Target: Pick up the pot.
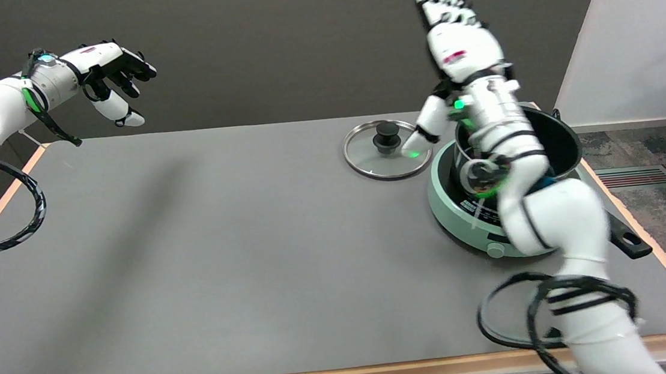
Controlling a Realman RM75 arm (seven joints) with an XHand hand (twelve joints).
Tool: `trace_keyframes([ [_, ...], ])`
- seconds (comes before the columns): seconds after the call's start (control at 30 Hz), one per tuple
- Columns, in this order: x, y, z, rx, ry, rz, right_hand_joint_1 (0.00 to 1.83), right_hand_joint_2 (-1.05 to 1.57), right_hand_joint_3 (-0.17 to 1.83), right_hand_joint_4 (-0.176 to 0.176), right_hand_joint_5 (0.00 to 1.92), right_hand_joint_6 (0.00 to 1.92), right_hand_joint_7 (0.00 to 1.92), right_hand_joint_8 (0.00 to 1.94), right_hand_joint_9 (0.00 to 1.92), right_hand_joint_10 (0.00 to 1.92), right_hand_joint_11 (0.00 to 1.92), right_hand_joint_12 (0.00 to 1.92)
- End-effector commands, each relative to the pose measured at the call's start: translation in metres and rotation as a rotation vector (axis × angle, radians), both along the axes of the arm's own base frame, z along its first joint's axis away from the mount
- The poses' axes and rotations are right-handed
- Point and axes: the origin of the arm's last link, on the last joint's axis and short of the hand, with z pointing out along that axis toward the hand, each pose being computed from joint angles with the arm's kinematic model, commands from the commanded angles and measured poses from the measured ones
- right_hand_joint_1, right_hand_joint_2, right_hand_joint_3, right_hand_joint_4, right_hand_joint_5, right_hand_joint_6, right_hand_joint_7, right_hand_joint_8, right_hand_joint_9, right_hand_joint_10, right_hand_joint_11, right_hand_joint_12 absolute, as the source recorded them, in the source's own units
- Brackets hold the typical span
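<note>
One pot, black, sits on my green cooker at table right edge; long handle sticks out toward near-right. My right hand is raised above & behind pot, not touching it, fingers straight & apart, holding nothing. Forearm crosses in front of pot, hides part of rim. Glass lid lies flat just left of cooker, knob up.

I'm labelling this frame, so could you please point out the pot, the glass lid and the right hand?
pot (pixel 558 138): head view, dark inner wall.
glass lid (pixel 367 163): head view, clear glass beside the knob.
right hand (pixel 461 37): head view, white back of the hand.
</note>
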Motion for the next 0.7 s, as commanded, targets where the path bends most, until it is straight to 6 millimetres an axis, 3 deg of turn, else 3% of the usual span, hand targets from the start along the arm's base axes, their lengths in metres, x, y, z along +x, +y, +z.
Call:
trace_keyframes([
  [0.03,0.025,-0.048,-0.163,-0.281,0.459,-0.049,1.35,-0.56,0.67,-0.176,0.05,0.05,0.05,0.05,0.05,0.05,0.05,0.05],
  [0.1,0.032,-0.038,-0.184,-0.294,0.491,-0.014,1.34,-0.55,0.71,-0.176,0.05,0.05,0.05,0.05,0.05,0.05,0.05,0.05],
  [0.3,0.032,-0.010,-0.221,-0.401,0.612,0.016,1.33,-0.54,0.73,-0.176,0.05,0.05,0.05,0.05,0.05,0.05,0.05,0.05],
  [0.5,0.034,0.029,-0.237,-0.538,0.655,0.089,1.32,-0.54,0.72,-0.176,0.05,0.05,0.05,0.05,0.05,0.05,0.05,0.05],
  [0.7,0.032,0.081,-0.245,-0.722,0.725,0.139,1.33,-0.54,0.70,-0.176,0.05,0.05,0.05,0.05,0.05,0.05,0.05,0.05],
])
